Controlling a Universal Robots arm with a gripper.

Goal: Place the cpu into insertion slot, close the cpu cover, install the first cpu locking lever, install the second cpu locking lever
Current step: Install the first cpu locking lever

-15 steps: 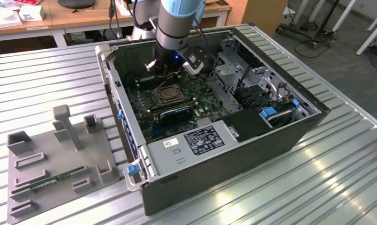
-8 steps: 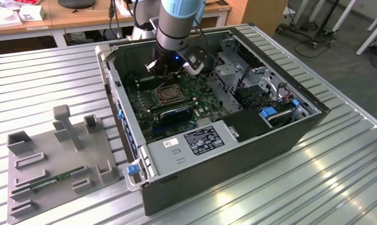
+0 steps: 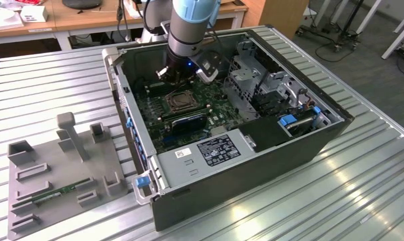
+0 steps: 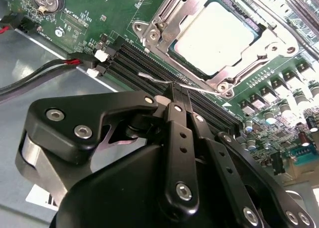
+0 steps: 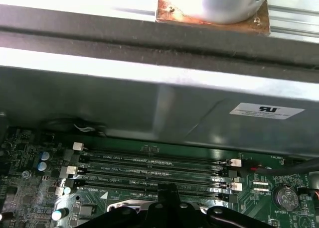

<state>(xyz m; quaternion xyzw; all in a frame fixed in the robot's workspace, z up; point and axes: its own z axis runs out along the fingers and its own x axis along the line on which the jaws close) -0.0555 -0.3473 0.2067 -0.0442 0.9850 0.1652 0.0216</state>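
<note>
Second wrist view: I am resting the clenched gripper (image 4: 179,90) on the lever (image 4: 149,77) beside the cover (image 4: 160,25); pushing squarely should prevent slipping.

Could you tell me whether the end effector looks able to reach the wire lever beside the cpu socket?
Probably yes: the end effector is right at the lever, over the memory slots, with nothing visible between them.

The cpu (image 4: 214,36) lies beneath the closed cpu cover (image 4: 276,41).
</note>
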